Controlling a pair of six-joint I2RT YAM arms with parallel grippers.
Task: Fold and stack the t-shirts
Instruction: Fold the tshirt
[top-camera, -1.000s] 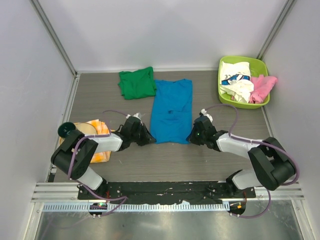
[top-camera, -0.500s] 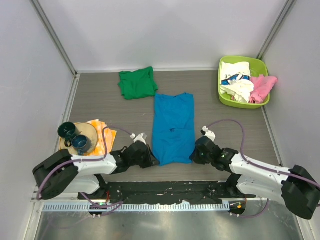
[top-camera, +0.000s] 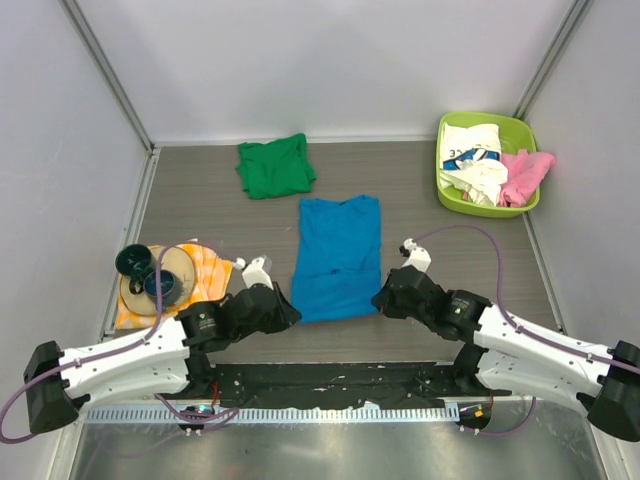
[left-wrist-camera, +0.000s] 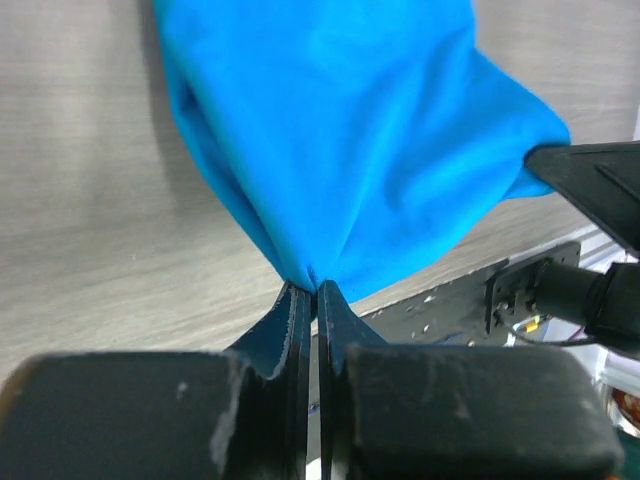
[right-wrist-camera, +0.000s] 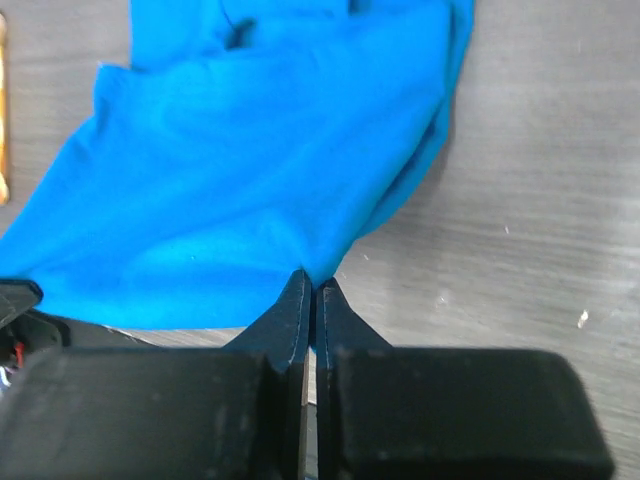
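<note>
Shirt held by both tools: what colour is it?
The shirt is plain bright blue; top external view shows it best.

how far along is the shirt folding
Done: the green shirt looks folded at the back. In hand: the left gripper and right gripper each pinch a near corner of the blue shirt. Left: finishing it, the white shirt and pink shirt in the bin, and stacking.

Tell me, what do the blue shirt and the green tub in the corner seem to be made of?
The blue shirt looks like soft knit cloth, probably cotton, matte: it bunches into soft folds at its near corners. The green tub is likely moulded plastic, smooth and slightly shiny: its rim holds a stiff, rounded shape.
</note>
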